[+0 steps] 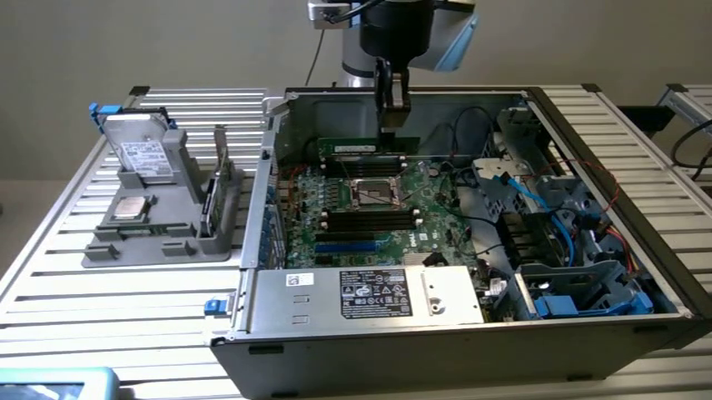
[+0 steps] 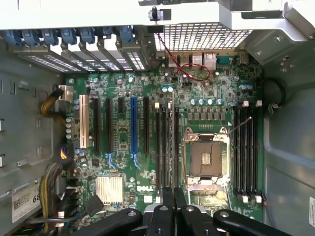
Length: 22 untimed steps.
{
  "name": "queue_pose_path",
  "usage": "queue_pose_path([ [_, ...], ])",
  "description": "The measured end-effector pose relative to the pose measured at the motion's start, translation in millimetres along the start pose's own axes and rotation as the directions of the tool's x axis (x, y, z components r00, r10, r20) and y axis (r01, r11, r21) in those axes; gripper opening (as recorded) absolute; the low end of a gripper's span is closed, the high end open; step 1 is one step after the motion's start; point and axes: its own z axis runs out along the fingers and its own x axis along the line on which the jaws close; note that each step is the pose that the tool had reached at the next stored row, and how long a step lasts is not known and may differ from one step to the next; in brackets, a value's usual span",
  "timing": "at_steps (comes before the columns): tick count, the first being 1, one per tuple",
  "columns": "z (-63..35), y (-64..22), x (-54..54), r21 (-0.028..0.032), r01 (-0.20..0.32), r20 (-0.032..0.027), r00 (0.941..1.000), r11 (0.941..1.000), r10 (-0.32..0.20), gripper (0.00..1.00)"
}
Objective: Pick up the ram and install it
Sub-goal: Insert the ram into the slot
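Ram [image 1: 362,148]: green stick with pale label, on edge and lengthwise level, hanging inside the open case [image 1: 445,354] above the motherboard [image 1: 432,179], label side toward the exterior camera. Not seated, as far as I can judge.

Tool [image 1: 392,127]: clenched on the ram's top edge, near the end toward the exterior view's right rather than at the middle. In the wrist view the tool [image 2: 170,212] has its fingers drawn tight together and lined up with the long black slots [image 2: 167,142] just beside the processor socket [image 2: 206,160].

Notes on the step in hand (judgement):
- Keep the stick parallel to the chosen slot; any yaw will catch the slot walls.
- Off-centre grip may let the free end sag, so check that it stays level.
- The notch must face the slot key. I cannot read either here.
- Whether the slot end latches are open I cannot tell.
- Push straight down, with no rocking.

Pose: arm [image 1: 389,29] comes in from above the far side of the case, wrist vertical, fingers pointing straight down at the board.
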Motion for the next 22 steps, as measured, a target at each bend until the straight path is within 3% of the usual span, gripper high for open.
queue_pose_path([
  [10, 17.8, -3.2, -1.2, 0.0, 0.0, -0.0001, 1.0, 1.0, 0.0, 0.12],
  [18, 30.9, -3.1, -1.8, 0.0038, 0.0, -0.0002, 1.0, 1.0, 0.0, 0.12],
  [22, 35.4, -3.2, -2.0, 0.0045, -0.002, -0.0053, 1.0, 1.0, 0.002, 0.12],
])
